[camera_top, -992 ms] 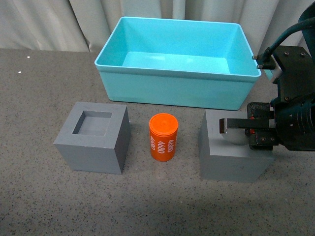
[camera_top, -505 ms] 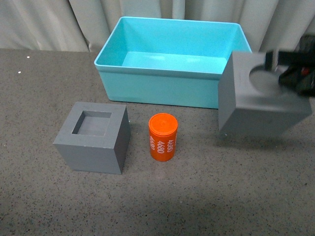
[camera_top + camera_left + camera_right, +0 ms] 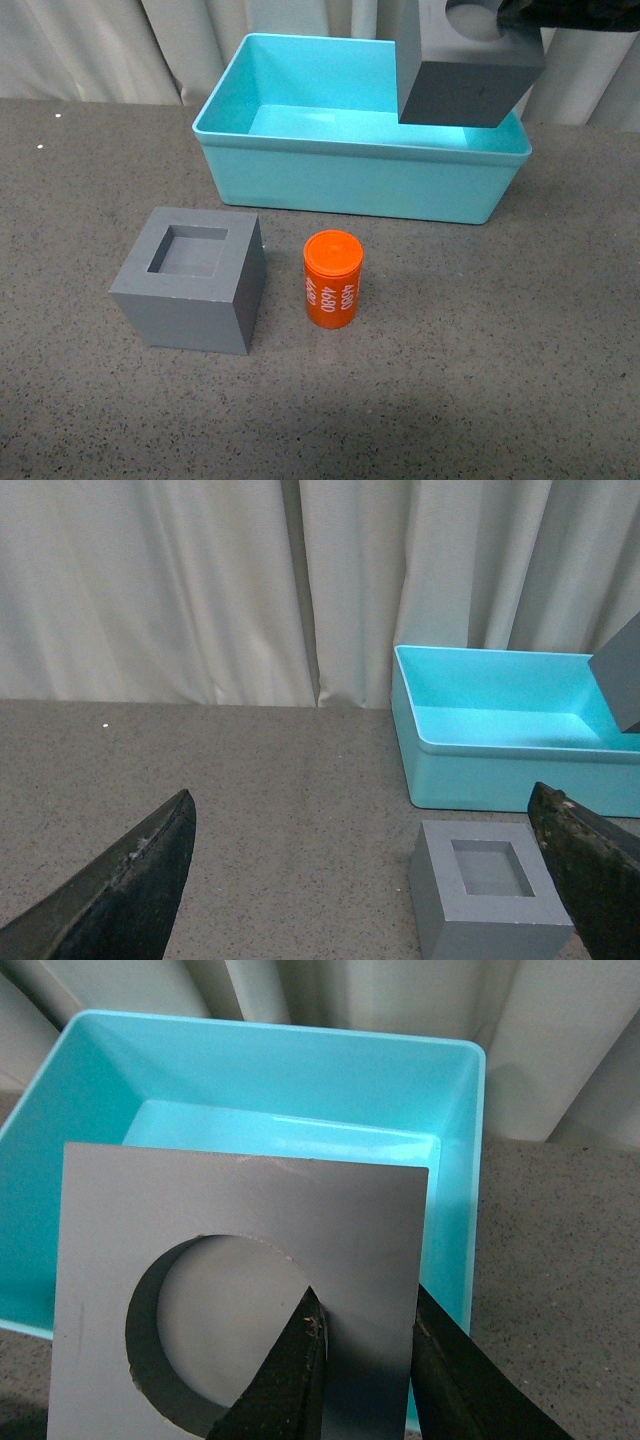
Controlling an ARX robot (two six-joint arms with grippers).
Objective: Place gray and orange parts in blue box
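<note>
Speckled gray tabletop (image 3: pixel 500 400), white curtain (image 3: pixel 100 50) behind. Right gripper (image 3: pixel 365 1305) pinches one wall of the round-recess gray cube (image 3: pixel 465 85), one finger in the recess and one outside. The cube hangs above the right end of the blue box (image 3: pixel 350 190), not yet in it. Box looks empty. Square-recess gray cube (image 3: pixel 195 285) and orange cylinder (image 3: pixel 332 285) sit on the table in front of the box, apart. Left gripper (image 3: pixel 362 810) spread wide, holding nothing. Progress as I judge it: nothing deposited, first part ready to release, two left.

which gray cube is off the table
The gray cube with the round recess: the right gripper holds it over the blue box. The square-recess cube sits on the table beside the orange cylinder.
</note>
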